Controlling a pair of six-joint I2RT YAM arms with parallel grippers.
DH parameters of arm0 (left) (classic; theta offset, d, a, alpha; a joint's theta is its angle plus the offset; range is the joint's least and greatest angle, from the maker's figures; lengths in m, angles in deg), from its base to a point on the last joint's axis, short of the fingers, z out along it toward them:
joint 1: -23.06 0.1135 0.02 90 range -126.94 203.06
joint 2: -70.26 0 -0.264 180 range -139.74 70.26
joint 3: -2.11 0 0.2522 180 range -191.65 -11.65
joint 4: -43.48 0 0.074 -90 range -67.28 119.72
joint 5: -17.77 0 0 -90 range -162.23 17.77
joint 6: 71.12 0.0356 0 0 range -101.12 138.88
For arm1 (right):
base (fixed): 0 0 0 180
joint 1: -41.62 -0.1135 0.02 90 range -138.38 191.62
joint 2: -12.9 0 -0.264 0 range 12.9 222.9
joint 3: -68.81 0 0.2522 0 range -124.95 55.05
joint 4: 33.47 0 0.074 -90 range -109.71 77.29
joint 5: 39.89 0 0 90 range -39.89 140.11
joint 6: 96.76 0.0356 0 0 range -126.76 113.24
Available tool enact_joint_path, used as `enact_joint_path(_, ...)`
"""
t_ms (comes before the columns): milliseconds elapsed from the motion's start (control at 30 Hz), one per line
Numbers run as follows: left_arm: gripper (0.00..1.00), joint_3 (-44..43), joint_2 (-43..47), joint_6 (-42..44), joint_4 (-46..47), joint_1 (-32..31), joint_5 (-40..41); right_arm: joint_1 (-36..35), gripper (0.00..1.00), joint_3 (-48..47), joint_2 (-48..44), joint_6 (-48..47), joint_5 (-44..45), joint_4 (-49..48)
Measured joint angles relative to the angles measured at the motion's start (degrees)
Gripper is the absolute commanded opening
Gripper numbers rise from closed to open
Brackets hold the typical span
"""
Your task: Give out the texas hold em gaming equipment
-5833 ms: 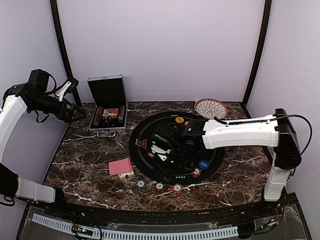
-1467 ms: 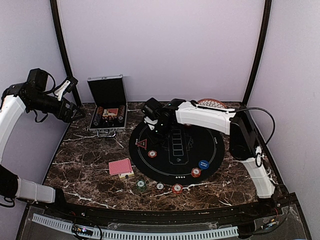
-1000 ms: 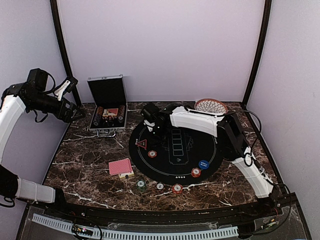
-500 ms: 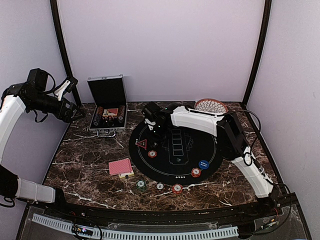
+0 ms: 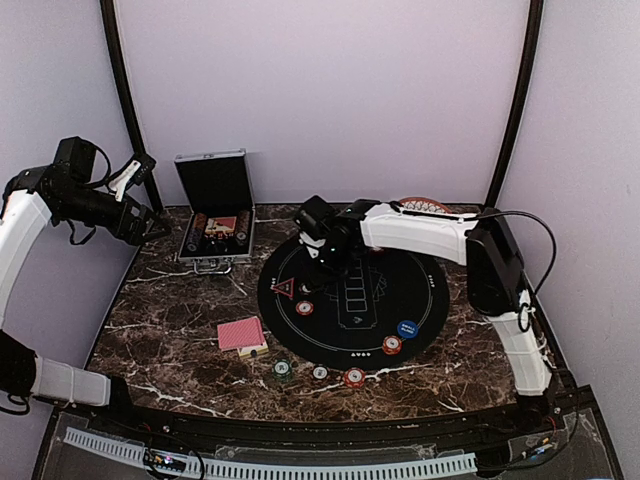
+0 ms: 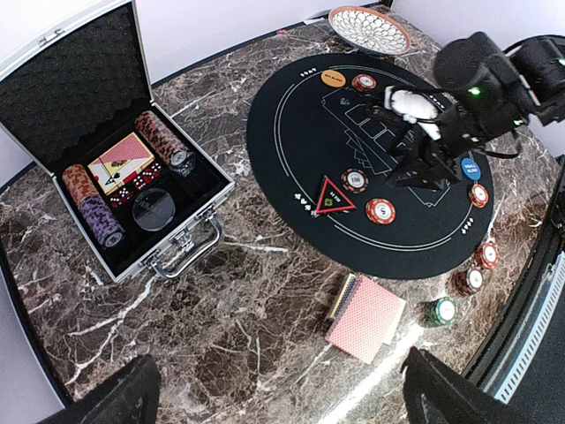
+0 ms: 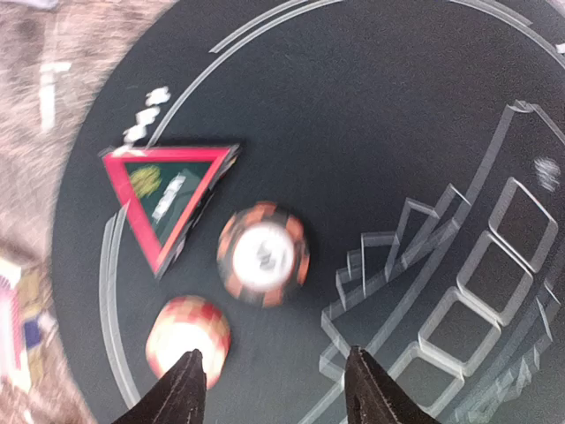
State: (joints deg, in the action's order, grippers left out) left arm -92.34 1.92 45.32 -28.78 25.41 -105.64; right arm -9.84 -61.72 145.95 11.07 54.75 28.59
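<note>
On the round black mat lie a red-edged black triangle marker, a black-and-orange chip and a red-and-white chip. My right gripper hovers just above them, open, with nothing between its fingers; it hangs over the mat's back left. A blue chip and a red chip sit at the mat's front right. The red-backed card deck lies left of the mat. My left gripper is raised high at the far left, wide open and empty.
The open silver case with chip rolls stands at the back left. The woven dish sits at the back right, partly behind the right arm. Green, white and red chips line the marble in front of the mat.
My right gripper has shifted slightly right over the mat's back left, and its jaws have narrowed a little. The left arm has not moved.
</note>
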Motion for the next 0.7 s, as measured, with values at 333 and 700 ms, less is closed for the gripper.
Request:
enact_joint_path(333,0.99,0.0,0.0,0.02,0.0,0.0,-0.07,-14.12,0.7,22.73,-19.28,-1.25,-1.86,-2.1)
enact_joint_path(700,0.99,-0.04,0.0,0.02,-0.04,0.0,-0.04,-18.32,0.73,28.68,-19.41,-0.13,-4.92,-2.45)
